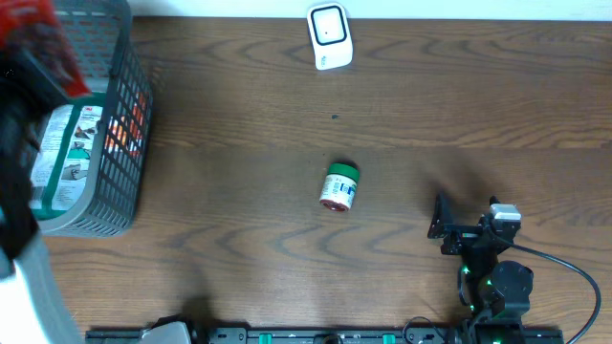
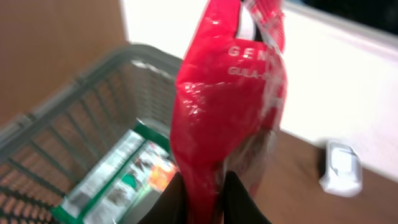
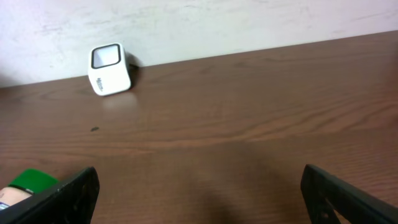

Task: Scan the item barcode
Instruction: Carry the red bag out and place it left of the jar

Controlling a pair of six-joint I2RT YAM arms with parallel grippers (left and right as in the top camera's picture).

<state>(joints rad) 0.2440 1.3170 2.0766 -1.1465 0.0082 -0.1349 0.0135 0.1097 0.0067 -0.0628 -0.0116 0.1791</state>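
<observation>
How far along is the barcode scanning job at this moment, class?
Done: the left end effector is shut on the red packet, raised above the basket. In hand: the packet hangs in that grip, far from the white scanner. Left: bringing it there and showing its barcode. The right end effector stands open, empty.

Grey basket (image 1: 129, 143) holds a green-white pack (image 1: 67, 158); green-lidded jar (image 1: 338, 185) lies well apart

Glossy red packet (image 2: 230, 112), white lettering across it. Grey mesh basket (image 1: 120, 162), a green-and-white printed box (image 1: 67, 153) inside. White scanner (image 1: 330, 36), dark window. Little jar (image 1: 339, 186): green cap, white label, red base. And the table (image 1: 287, 105) is brown woodgrain throughout.
</observation>
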